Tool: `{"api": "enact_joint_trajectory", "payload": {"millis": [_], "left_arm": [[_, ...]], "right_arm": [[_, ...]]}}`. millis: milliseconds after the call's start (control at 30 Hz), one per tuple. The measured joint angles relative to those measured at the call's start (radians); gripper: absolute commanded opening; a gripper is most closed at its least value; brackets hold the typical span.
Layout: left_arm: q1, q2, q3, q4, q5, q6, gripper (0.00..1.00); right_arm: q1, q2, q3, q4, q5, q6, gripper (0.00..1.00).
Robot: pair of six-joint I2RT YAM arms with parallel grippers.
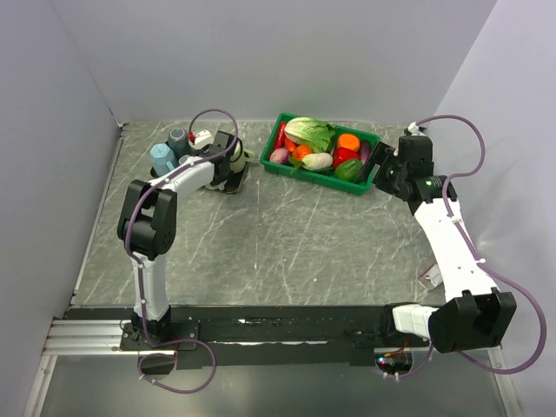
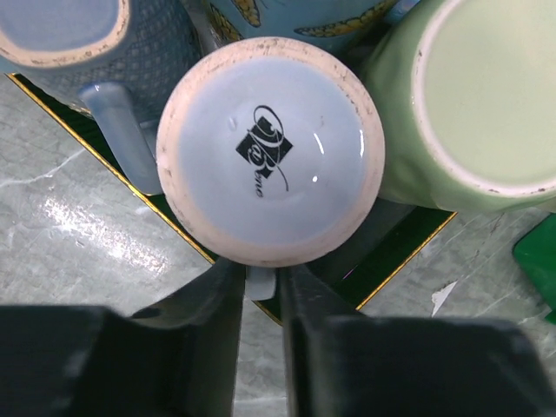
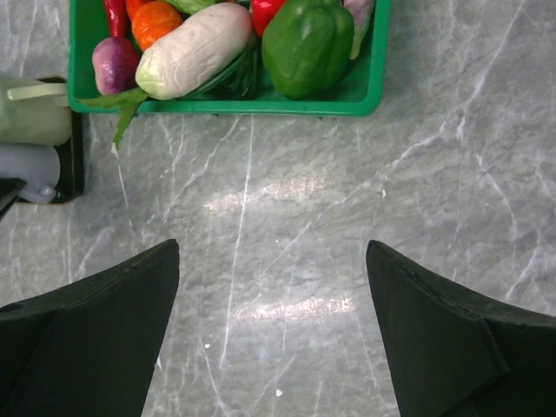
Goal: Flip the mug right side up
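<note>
Showing the mug [image 2: 271, 148] resting upside down on a black tray [image 2: 408, 261] with a gold edge, at the far left of the grey marbled worktop [image 2: 87, 226], its pale blue base with a dark printed logo facing up at the left wrist camera. Pointing its handle towards the left fingers [image 2: 221, 330], which are standing narrow and closing on that handle from both sides, with the handle filling the slim gap between them. Crowding the same tray: a blue patterned mug [image 2: 52, 35] at upper left, also base up and just beside the task's thing; a green mug [image 2: 486, 95] at right, base up and seeming to touch it; and part of a third vessel with yellow markings [image 2: 295, 13] at the top edge. Reaching, in the top external view, with the left arm [image 1: 165, 187] stretched to this cluster, just left of a green crate [image 3: 226, 106]. Holding vegetables in that crate, among them a green pepper [image 3: 308, 43], a white radish [image 3: 195, 48] and a purple onion [image 3: 115, 65]. Hanging the right fingers [image 3: 95, 330] spread wide and gripping nothing, above bare worktop near the crate's near rim and well apart from the tray.
</note>
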Motion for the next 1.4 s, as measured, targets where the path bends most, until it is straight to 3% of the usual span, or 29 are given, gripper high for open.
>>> {"api": "enact_joint_trajectory", "payload": {"millis": [133, 400, 567, 900, 1400], "left_arm": [[0.0, 0.0, 0.0, 0.003, -0.002, 0.002, 0.01], [0.0, 0.0, 0.0, 0.004, -0.003, 0.004, 0.01], [0.0, -0.001, -0.001, 0.005, 0.003, 0.004, 0.01], [0.01, -0.029, -0.015, 0.002, 0.082, -0.004, 0.01], [-0.029, -0.313, -0.056, -0.021, 0.285, -0.034, 0.01]], "right_arm": [[0.0, 0.0, 0.002, -0.001, 0.014, -0.005, 0.93], [0.0, 0.0, 0.004, -0.004, 0.029, -0.023, 0.94], [0.0, 0.0, 0.016, -0.017, 0.029, -0.025, 1.0], [0.0, -0.021, 0.036, -0.025, -0.012, 0.081, 1.0], [0.007, -0.15, -0.053, 0.155, -0.217, 0.229, 1.0]]}}
